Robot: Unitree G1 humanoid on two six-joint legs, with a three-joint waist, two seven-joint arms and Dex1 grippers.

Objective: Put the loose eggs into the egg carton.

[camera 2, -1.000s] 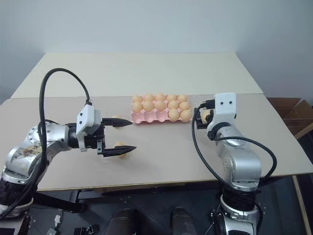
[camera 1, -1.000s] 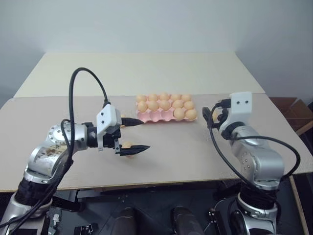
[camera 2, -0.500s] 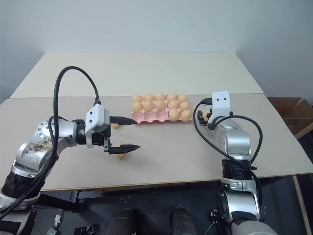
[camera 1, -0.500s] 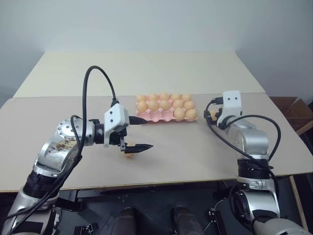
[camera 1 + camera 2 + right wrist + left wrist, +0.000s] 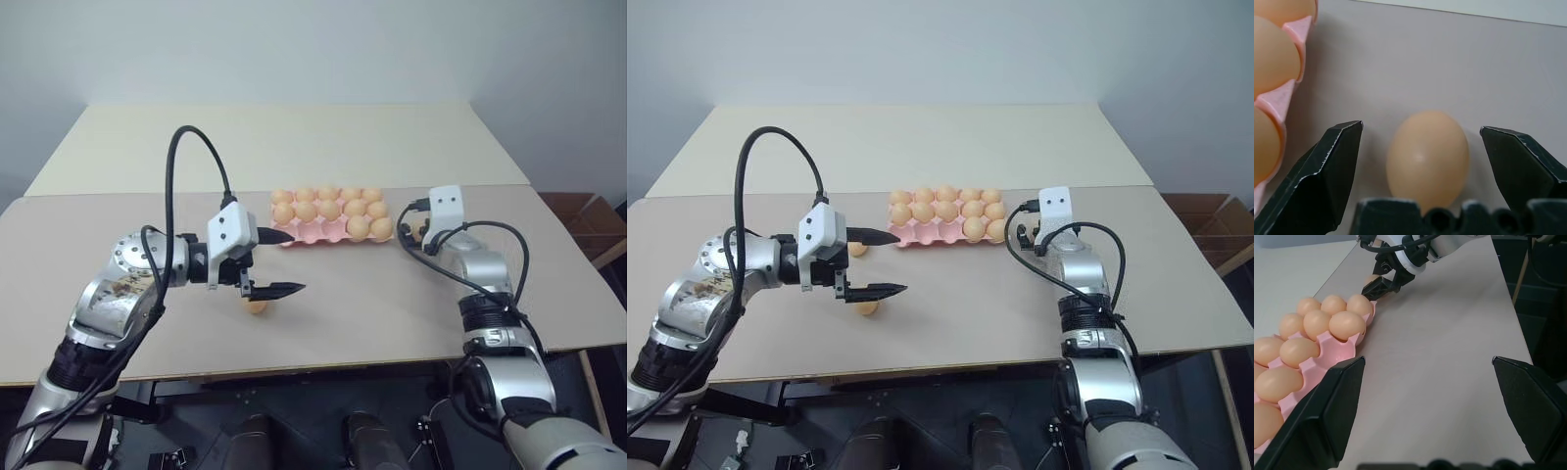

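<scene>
Hovering wide open and empty, the left gripper [image 5: 278,262] waits above a loose egg [image 5: 257,306]. Farther, the right gripper [image 5: 1382,278] brackets another egg [image 5: 1427,156] with open fingers beside the egg carton [image 5: 323,233], probably preparing a grasp.

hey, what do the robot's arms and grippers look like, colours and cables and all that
Both arms are silver-grey metal with black joints. Each wrist has a white boxy camera housing and a looping black cable. The left gripper and right gripper each have two black, pointed, wedge-shaped fingers.
</scene>
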